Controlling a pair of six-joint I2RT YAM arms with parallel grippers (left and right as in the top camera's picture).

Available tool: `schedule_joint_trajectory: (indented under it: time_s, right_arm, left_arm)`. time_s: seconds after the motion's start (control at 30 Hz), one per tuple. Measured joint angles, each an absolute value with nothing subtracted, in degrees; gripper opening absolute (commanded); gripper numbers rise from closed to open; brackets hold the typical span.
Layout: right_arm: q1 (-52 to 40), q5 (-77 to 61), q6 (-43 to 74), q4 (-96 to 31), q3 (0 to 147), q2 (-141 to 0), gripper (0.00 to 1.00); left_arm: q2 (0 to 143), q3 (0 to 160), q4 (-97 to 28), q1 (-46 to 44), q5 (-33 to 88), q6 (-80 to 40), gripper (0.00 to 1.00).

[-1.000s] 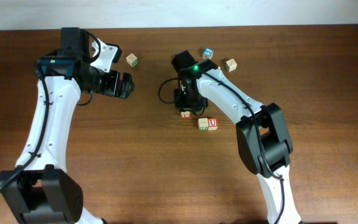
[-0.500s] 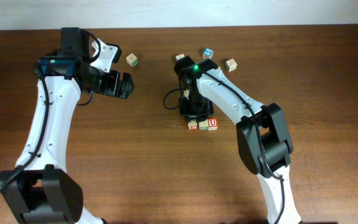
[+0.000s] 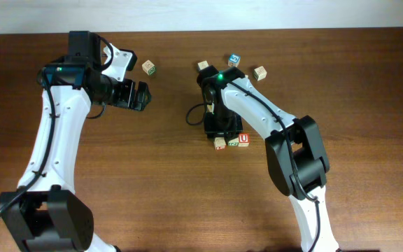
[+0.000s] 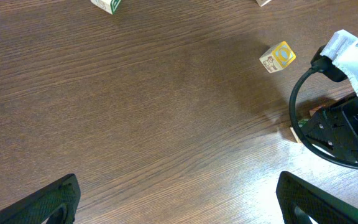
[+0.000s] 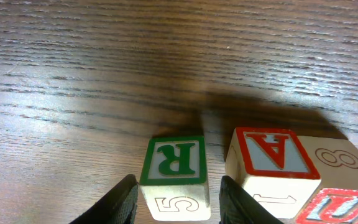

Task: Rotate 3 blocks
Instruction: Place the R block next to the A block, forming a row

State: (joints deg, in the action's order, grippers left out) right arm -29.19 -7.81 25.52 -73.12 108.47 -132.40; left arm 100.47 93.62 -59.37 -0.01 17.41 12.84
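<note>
right tool [image 5: 177,186], tips apart astride green-r block [image 5: 173,163], closer to red-a block [image 5: 267,155] than before; left tool [image 4: 178,180] wide apart

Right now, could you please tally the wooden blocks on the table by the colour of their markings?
Red-lettered blocks: 2
Green-marked blocks: 2
Blue block: 1
Yellow block: 1
Pale blocks, marking colour unclear from above: 2
Total: 8
</note>
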Motion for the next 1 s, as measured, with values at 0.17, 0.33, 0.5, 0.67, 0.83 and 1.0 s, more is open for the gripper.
schedule_joint_trajectory:
  time_s: [0.17, 0.33, 0.5, 0.67, 0.83, 1.0]
  right_arm:
    - [-29.2, -7.7, 25.5, -75.1, 109.8, -132.4, 0.43]
    - [-29.2, -7.6, 24.4, -78.6, 117.1, -132.4, 0.41]
    - [-30.9, -8.3, 21.4, -79.0, 117.5, -132.4, 0.10]
    - [-34.6, -7.8, 20.6, -75.8, 115.6, -132.4, 0.04]
    - [-34.7, -7.6, 20.8, -74.1, 111.5, -132.5, 0.04]
    - [-34.7, -7.1, 20.8, -72.8, 108.7, -132.5, 0.04]
  left_arm:
    - [100.5, 93.6, -59.4, 0.0, 17.4, 12.8, 0.99]
    - [100.5, 93.6, -59.4, 0.0, 17.4, 12.8, 0.99]
    - [100.5, 93.6, -59.4, 0.0, 17.4, 12.8, 0.99]
    - [100.5, 93.6, -59.4, 0.0, 17.4, 12.8, 0.99]
    - [100.5, 93.6, -59.4, 0.0, 17.4, 12.8, 0.99]
    - [100.5, 93.6, -59.4, 0.0, 17.4, 12.8, 0.99]
